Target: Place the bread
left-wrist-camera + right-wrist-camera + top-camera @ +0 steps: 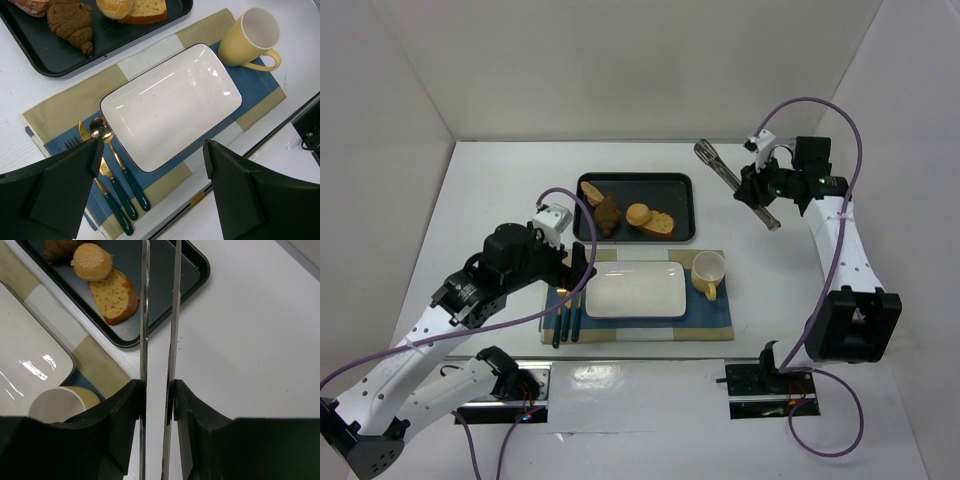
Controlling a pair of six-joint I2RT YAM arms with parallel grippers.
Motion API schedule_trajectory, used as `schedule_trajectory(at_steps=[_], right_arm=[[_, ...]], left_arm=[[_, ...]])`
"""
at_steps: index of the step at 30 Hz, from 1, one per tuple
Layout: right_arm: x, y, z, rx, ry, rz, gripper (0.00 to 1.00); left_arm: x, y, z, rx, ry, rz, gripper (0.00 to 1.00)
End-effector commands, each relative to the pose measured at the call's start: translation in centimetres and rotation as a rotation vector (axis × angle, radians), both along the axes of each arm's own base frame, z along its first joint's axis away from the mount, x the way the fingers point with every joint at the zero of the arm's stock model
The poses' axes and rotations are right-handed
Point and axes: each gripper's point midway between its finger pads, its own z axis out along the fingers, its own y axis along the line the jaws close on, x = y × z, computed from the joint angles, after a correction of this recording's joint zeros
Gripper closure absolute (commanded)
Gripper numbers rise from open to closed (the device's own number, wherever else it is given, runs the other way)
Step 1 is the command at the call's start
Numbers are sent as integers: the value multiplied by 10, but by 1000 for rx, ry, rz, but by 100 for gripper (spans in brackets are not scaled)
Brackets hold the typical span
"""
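From above, the bread (592,192) lies at the tray's (650,188) left end; my right wrist view misses it. My right gripper (157,390) pinches the tongs (145,315) beside the tray; my left gripper (150,170) hangs wide over the placemat (65,100).

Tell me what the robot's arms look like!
The left arm and right arm are white tubes with chunky black joints. Purple cables loop along them. The left pincer and right pincer have black, wedge-shaped fingers.
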Motion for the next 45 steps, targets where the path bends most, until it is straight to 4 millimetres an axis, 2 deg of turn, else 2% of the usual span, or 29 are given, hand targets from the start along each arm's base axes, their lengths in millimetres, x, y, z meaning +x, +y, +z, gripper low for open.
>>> schedule_trajectory(at_steps=[1, 6, 10, 11, 13, 15, 19, 20, 21, 22, 23, 24, 25, 26, 28, 29, 30, 31, 32, 34, 36, 38, 39, 41, 42, 45], right_arm=[[-7, 16, 28, 8, -30, 6, 58], [-13, 40, 36, 7, -37, 50, 52], [-19, 64, 34, 4, -19, 82, 47], [-22, 77, 38, 5, -29, 117, 47], [-21, 87, 39, 6, -26, 120, 46], [-24, 107, 34, 5, -6, 163, 46], [-17, 140, 35, -7, -4, 213, 46], [-15, 156, 25, -12, 20, 247, 46], [-9, 163, 34, -15, 3, 254, 46], [-6, 171, 33, -15, 5, 267, 46], [-3, 183, 19, -32, 41, 287, 46], [2, 191, 25, -28, 24, 299, 46], [6, 196, 23, -42, 18, 304, 44], [13, 205, 12, -62, 27, 304, 44], [23, 215, 15, -72, 3, 317, 44], [31, 217, -1, -90, 37, 310, 44], [35, 225, 7, -91, 14, 328, 44], [39, 227, 3, -94, 24, 328, 44], [44, 232, -12, -117, 48, 334, 44], [51, 239, -14, -131, 40, 340, 44], [51, 252, -30, -153, 60, 355, 44], [56, 260, -32, -159, 52, 357, 44], [57, 263, -46, -185, 76, 353, 44], [61, 269, -45, -190, 70, 354, 44], [60, 273, -56, -206, 92, 359, 44], [61, 280, -53, -203, 83, 367, 44]], left_arm=[[6, -1, 8, -2, -49, 2, 0], [7, 1, 8, 1, -51, 10, 0], [6, 1, 10, -4, -59, 10, 0], [7, 3, 10, -1, -61, 18, 0], [7, 3, 10, -1, -61, 18, 0], [9, 4, 10, 4, -64, 29, 0], [11, 7, 10, 5, -64, 51, 0], [11, 7, 10, 5, -64, 51, 0], [11, 9, 12, 5, -75, 64, 0], [12, 11, 8, 15, -70, 74, 0], [12, 11, 8, 15, -70, 74, 0], [13, 13, 8, 19, -73, 84, 0], [13, 15, 10, 12, -80, 103, 0], [15, 17, 10, 16, -83, 114, 0], [16, 22, 13, 21, -99, 141, 0], [17, 25, 16, 19, -111, 154, 0], [17, 30, 15, 17, -115, 182, 0], [18, 32, 15, 22, -118, 193, 0], [17, 35, 20, 15, -133, 204, 0], [17, 39, 23, 6, -157, 223, 0], [16, 41, 26, 2, -167, 232, 0], [16, 41, 26, 2, -167, 232, 0], [17, 43, 26, 5, -169, 241, 0], [17, 43, 26, 5, -169, 241, 0], [17, 43, 26, 5, -169, 241, 0], [17, 43, 26, 5, -169, 241, 0]])
